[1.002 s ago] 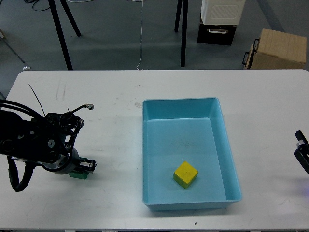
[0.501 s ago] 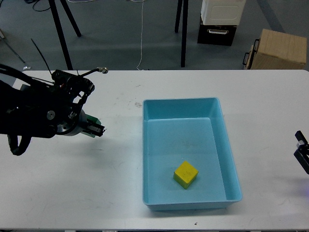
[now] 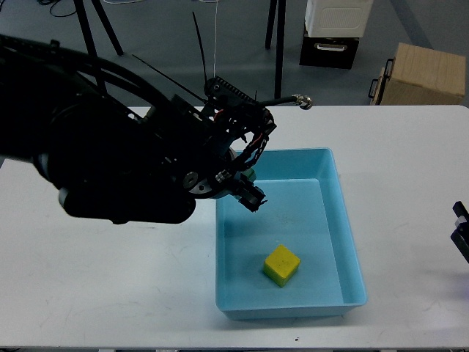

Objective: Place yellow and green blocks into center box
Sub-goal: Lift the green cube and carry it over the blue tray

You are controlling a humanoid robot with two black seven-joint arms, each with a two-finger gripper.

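The left tool (image 3: 248, 189) hangs over the far-left corner of the box (image 3: 344, 227), right above the rim on that side. A small bit of green shows by its tip — that looks like the green block (image 3: 250, 174), so the tool is most likely clenched on it. The tip is dark and small, so how the fingers sit on the block cannot be seen clearly.

The yellow block (image 3: 282, 265) already lies inside the box, on the floor toward the front. So only the green one is left to drop in.

To do this step well, the robot should bring the tool a little more toward the middle of the box, away from the rim. Then it should go down low before letting go, so the block does not bounce out. It should also pick a bare spot, not on top of the yellow block.

The left arm is big and dark in the view. It reaches from the left edge across the counter (image 3: 110, 286), high above it, with the tool pointing down and to the right.

The right tool (image 3: 462, 240) only peeks in at the right edge — its state cannot be told.
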